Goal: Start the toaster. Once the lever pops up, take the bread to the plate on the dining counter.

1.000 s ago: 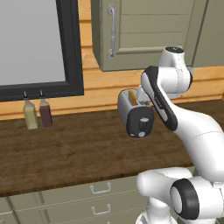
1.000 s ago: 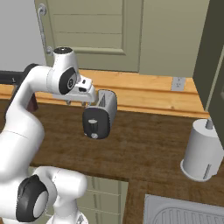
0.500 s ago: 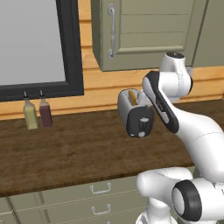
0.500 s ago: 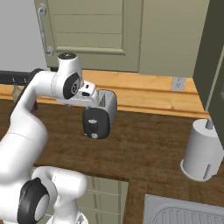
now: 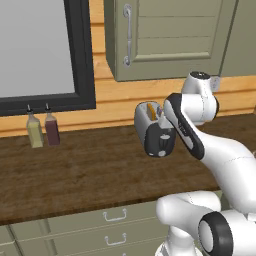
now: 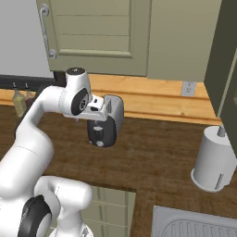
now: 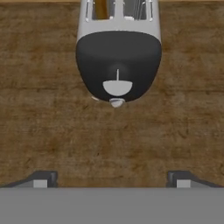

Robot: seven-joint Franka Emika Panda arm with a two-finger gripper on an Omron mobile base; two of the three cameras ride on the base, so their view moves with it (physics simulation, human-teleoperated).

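On the dark wood counter (image 5: 85,170) in the left base view, the toaster (image 5: 155,131) stands against the plank wall, its black end panel facing the robot, with the bread (image 5: 151,111) showing as an orange sliver in the nearer slot. Compared with a second ago, the arm's upper joint has dropped a little, so the hand is coming down toward the toaster's front.

In the right base view, the gripper (image 6: 102,109) sits just left of the toaster (image 6: 107,121), close beside its top, with a paper towel roll (image 6: 214,159) well apart to the right.

The hand view looks down on the toaster (image 7: 118,61): the lever (image 7: 117,88) sits on the black panel, and the bread (image 7: 102,8) is sunk in its slot. The fingertips (image 7: 41,178) stand wide apart, holding nothing. I judge the lever not yet pressed; lowering the hand to press it comes next.
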